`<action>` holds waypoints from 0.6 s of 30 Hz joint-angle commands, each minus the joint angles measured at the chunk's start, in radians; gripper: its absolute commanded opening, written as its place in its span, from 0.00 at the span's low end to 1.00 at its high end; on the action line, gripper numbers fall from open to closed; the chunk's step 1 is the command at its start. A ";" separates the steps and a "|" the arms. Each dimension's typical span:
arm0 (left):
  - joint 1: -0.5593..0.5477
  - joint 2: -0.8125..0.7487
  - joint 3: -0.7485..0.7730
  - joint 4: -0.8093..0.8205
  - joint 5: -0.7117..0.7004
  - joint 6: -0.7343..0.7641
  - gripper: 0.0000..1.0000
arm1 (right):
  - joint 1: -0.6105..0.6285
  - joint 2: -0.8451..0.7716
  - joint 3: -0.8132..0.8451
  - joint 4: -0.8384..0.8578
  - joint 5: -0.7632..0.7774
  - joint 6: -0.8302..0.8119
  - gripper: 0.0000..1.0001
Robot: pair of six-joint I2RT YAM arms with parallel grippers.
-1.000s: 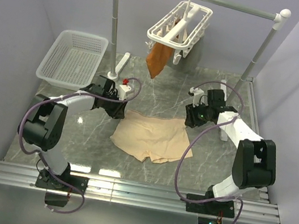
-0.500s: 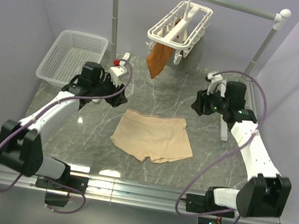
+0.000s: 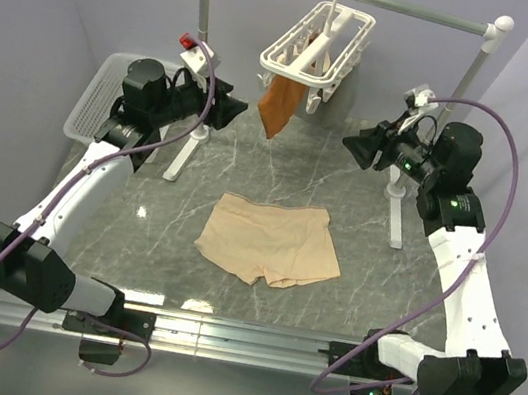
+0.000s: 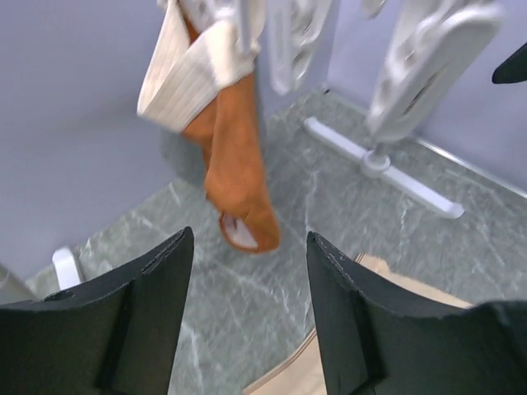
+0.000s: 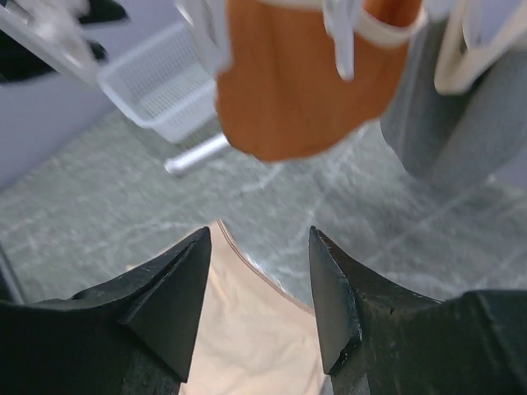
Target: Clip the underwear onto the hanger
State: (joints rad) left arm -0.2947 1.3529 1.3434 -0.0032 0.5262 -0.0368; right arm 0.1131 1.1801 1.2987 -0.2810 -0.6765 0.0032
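Observation:
The pale beige underwear (image 3: 271, 242) lies flat on the marble table, waistband toward the back; its edge shows in the left wrist view (image 4: 395, 284) and in the right wrist view (image 5: 247, 329). The white hanger (image 3: 316, 47) hangs by its hook from the rail and holds a rust-orange garment (image 3: 278, 106). My left gripper (image 3: 233, 111) is open and empty, raised left of the hanger, with the orange garment (image 4: 239, 173) ahead of it. My right gripper (image 3: 354, 144) is open and empty, raised right of the hanger, facing the orange garment (image 5: 296, 82).
A white mesh basket (image 3: 126, 103) stands at the back left. The rack's uprights (image 3: 204, 25) and white feet (image 3: 395, 214) stand on the table behind and beside the underwear. A grey object stands behind the orange garment.
Both arms have risen from the table beside the underwear and swung back and outward. Their open grippers now point at the hanger. The underwear has lain still since half a second ago.

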 commanded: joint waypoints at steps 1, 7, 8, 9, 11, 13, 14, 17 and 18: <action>-0.036 0.006 0.046 0.086 0.043 -0.041 0.63 | -0.004 -0.034 0.080 0.114 -0.089 0.128 0.58; -0.067 0.000 0.049 0.155 0.027 -0.072 0.65 | -0.001 -0.048 0.114 0.210 -0.138 0.234 0.58; -0.072 0.003 0.051 0.157 0.032 -0.074 0.65 | 0.000 -0.048 0.120 0.221 -0.146 0.250 0.58; -0.075 0.003 0.056 0.157 0.035 -0.075 0.65 | 0.003 -0.050 0.125 0.239 -0.152 0.260 0.58; -0.086 0.008 0.057 0.177 0.040 -0.086 0.66 | 0.019 -0.054 0.134 0.265 -0.138 0.297 0.58; -0.103 0.014 0.063 0.181 0.025 -0.083 0.66 | 0.063 -0.053 0.145 0.328 -0.121 0.326 0.58; -0.107 0.018 0.063 0.192 0.020 -0.087 0.66 | 0.085 -0.047 0.157 0.336 -0.095 0.316 0.58; -0.119 0.025 0.068 0.213 0.003 -0.092 0.65 | 0.192 -0.002 0.220 0.298 -0.046 0.232 0.58; -0.121 0.026 0.074 0.215 0.003 -0.089 0.65 | 0.207 0.006 0.227 0.305 -0.032 0.227 0.58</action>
State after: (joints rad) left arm -0.4042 1.3739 1.3643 0.1417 0.5365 -0.1024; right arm 0.2573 1.1736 1.4487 -0.0448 -0.7582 0.2626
